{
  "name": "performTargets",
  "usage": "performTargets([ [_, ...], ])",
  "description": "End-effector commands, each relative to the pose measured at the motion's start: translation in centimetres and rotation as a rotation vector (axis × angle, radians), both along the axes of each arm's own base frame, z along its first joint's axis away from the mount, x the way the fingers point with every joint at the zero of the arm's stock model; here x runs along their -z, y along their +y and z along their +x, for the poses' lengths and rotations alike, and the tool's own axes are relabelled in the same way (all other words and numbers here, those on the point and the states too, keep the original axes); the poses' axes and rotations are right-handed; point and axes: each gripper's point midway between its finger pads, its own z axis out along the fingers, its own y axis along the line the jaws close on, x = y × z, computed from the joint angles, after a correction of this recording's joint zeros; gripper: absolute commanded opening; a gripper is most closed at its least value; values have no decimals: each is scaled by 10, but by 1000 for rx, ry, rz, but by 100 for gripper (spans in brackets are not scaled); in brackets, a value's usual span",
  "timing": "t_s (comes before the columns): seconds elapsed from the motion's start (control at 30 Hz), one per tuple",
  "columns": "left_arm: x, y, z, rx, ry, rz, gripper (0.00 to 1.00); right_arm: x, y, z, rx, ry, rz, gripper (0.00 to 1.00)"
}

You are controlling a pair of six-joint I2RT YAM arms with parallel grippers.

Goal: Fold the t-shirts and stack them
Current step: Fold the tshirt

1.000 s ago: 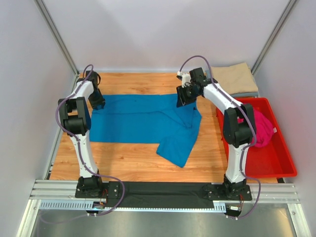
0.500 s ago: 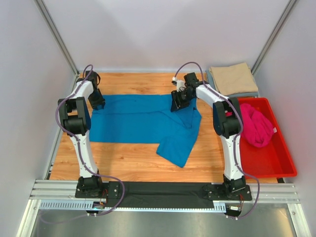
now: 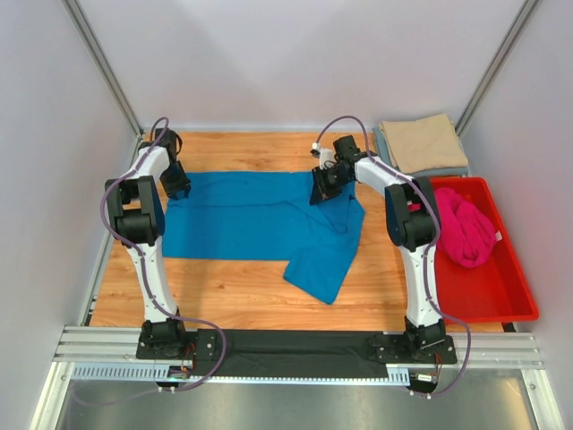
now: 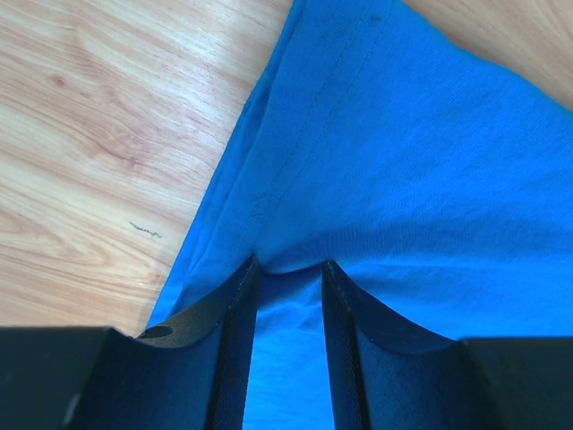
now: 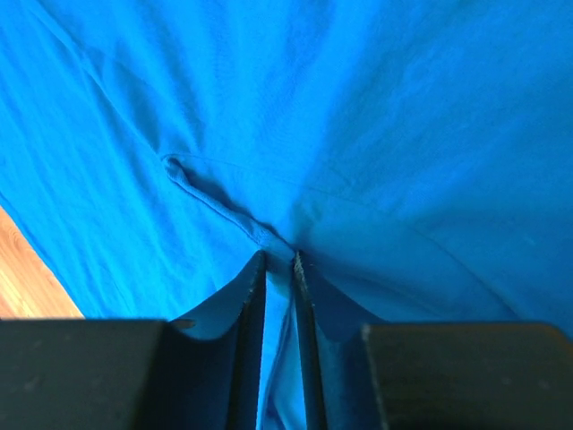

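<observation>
The bright blue t-shirt (image 3: 260, 219) lies spread on the wooden table, its right part bunched and hanging toward the front. My left gripper (image 3: 179, 188) is part open over the shirt's left edge (image 4: 295, 179), with cloth showing between the fingers (image 4: 237, 305). My right gripper (image 3: 322, 188) is shut on the shirt's upper right part (image 5: 358, 134), with a fold caught at the fingertips (image 5: 260, 278). The tan beige t-shirt (image 3: 423, 141) lies folded at the back right on top of the grey-blue one (image 3: 436, 170). The magenta pink t-shirt (image 3: 467, 227) is crumpled in the red bin.
The red plastic bin (image 3: 497, 296) stands along the right side of the table. Grey walls and frame posts enclose the back and both sides. A black mat (image 3: 295, 345) runs along the near edge between the arm bases.
My right gripper has moved left and down onto the blue shirt's upper right part. Its arm swung clear of the bin, uncovering the pink shirt. The left arm has not moved.
</observation>
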Motion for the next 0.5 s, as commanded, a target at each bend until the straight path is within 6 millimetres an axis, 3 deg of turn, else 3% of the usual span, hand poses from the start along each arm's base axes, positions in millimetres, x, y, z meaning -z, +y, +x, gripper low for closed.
performTargets([
  [0.0,7,-1,-6,-8,39,-12,41,-34,6,3,-2,-79,27,19],
  [0.17,6,1,-8,-10,43,-3,42,-47,5,1,5,-122,3,19],
  [0.3,7,2,-10,-14,48,5,41,-52,9,-4,-6,-136,-7,0],
  [0.47,7,2,-12,-18,51,5,42,-59,23,-19,-30,-135,-19,0],
])
